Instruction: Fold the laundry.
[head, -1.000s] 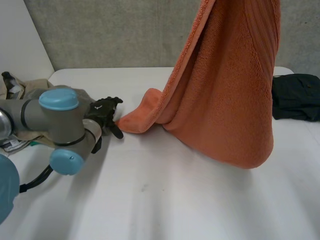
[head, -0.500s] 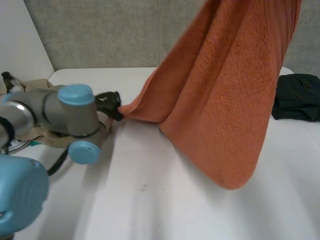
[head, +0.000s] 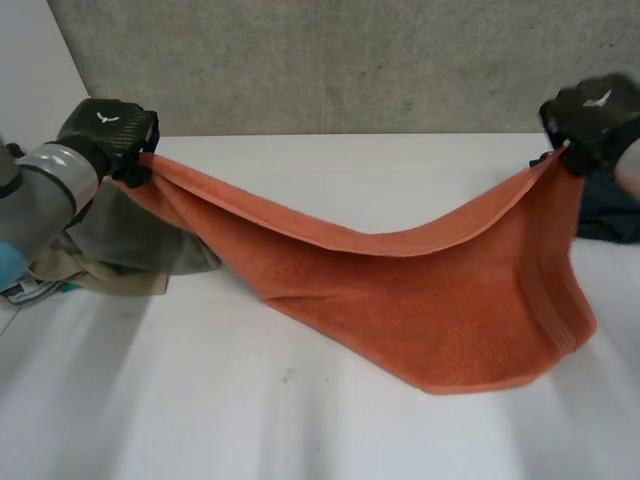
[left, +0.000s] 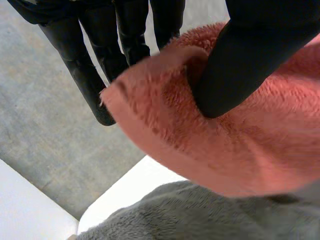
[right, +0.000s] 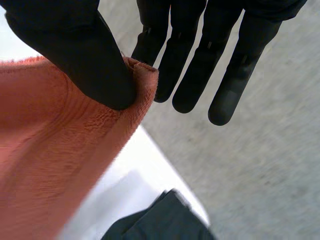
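An orange towel (head: 440, 300) is stretched across the table between both hands. Its top edge sags in the middle and its lower part hangs over the white table (head: 300, 420). My left hand (head: 108, 130) holds one top corner above the table's far left. In the left wrist view its thumb (left: 250, 65) pins the towel (left: 225, 145) against the fingers. My right hand (head: 595, 112) holds the other top corner at the far right. There the thumb (right: 80, 55) pinches the towel corner (right: 65, 165) against a finger, with the other fingers (right: 230, 75) straight.
A grey cloth (head: 135, 240) lies under the left end of the towel, also seen below the towel's corner (left: 200, 215). Beige laundry (head: 60, 275) sits at the table's left edge. A dark garment (head: 612, 215) lies at the far right, below my right hand (right: 160, 220).
The towel hung high from the right hand with its low corner on the table. The left hand took that corner and lifted it left; the right hand came down, spreading the towel.
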